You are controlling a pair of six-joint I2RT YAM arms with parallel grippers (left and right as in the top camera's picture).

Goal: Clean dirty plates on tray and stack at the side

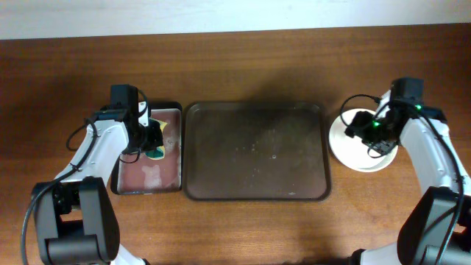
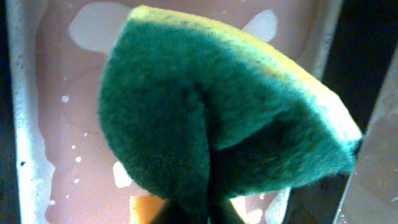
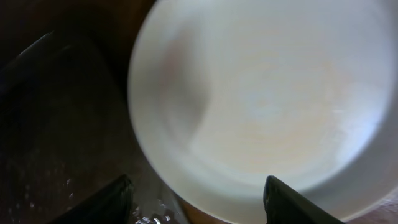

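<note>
The dark brown tray (image 1: 254, 151) lies mid-table with no plates on it. White plates (image 1: 355, 157) sit stacked on the table just right of the tray. The top plate (image 3: 267, 93) looks clean in the right wrist view. My right gripper (image 1: 366, 131) is open and empty over the stack's left rim, its fingers (image 3: 198, 186) spread on either side of that rim. My left gripper (image 1: 151, 138) is shut on a green and yellow sponge (image 2: 211, 112). It holds the sponge over the small black tray.
The small black tray with a reddish wet inside (image 1: 151, 177) lies left of the brown tray, with white foam patches (image 2: 93, 25) on its floor. The brown tray's corner (image 3: 56, 124) shows dark beside the plates. Bare wooden table (image 1: 243, 66) lies behind.
</note>
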